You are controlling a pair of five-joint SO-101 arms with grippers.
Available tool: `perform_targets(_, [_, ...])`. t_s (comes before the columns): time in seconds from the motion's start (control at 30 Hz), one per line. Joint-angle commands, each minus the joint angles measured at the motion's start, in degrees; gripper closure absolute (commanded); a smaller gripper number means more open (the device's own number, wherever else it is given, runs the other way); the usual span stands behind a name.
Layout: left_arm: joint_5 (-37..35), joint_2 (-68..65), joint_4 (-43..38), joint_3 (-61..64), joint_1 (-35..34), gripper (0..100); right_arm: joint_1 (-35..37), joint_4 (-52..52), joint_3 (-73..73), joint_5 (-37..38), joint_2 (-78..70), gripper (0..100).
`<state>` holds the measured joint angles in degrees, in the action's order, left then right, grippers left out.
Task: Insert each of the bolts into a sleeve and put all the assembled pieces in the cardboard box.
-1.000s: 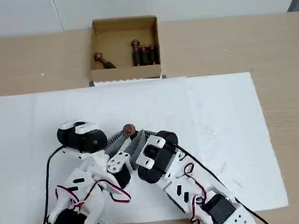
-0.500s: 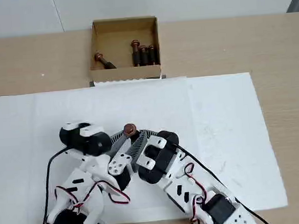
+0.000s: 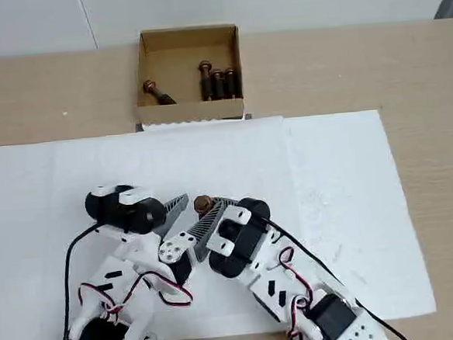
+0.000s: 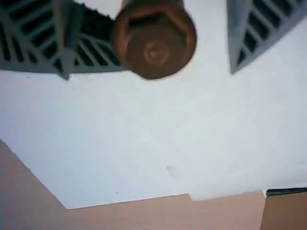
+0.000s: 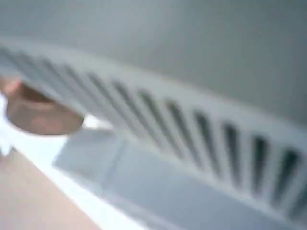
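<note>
Your left gripper has backed off the bolt, jaws spread wide. Your right gripper clamps that bolt, lower centre, over the paper. Cardboard box: top centre, on desk.

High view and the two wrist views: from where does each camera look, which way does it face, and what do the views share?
High view: fixed above the table, looking down; cardboard box far, both arms near, left gripper and right gripper at a bolt.
Left wrist view: on the left arm, looking past its open fingers and the bolt head over white paper toward the box.
Right wrist view: on the right arm, close behind its own gripper, bolt head beside.
Shared: all three show that bolt.
</note>
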<state>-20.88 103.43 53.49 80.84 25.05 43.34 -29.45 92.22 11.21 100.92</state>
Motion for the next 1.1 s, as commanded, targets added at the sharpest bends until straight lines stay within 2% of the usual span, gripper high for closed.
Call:
perform_targets(0.0, [0.6,0.3,-2.8,-3.6,-2.0,80,0.0,1.5,-0.8,0.7,-0.2,99.5])
perform_targets(0.13, [3.2,0.4,-3.6,-6.3,-4.5,82,0.0,1.5,-0.8,0.7,-0.2,99.5])
perform_targets(0.33, [4.3,0.5,-3.9,-8.0,-10.2,100,-0.2,1.5,-0.8,0.7,0.1,99.5])
perform_targets(0.47, [4.5,0.4,-3.5,-6.6,-16.1,100,-4.0,1.5,-0.9,0.6,0.1,99.5])
perform_targets(0.6, [10.9,0.5,-3.7,-1.4,-22.9,100,-10.2,1.5,-0.9,0.4,0.1,99.5])
perform_targets(0.7, [12.9,0.6,-3.8,2.3,-26.9,100,-14.7,1.5,-0.7,0.2,-0.3,99.5])
perform_targets(0.87, [17.1,0.6,-3.6,7.2,-27.8,100,-22.2,0.0,-0.5,-6.5,-0.4,99.5])
perform_targets(1.07, [21.2,0.6,-3.8,11.8,-27.9,100,-25.4,-10.5,-6.4,-16.0,-0.8,99.5])
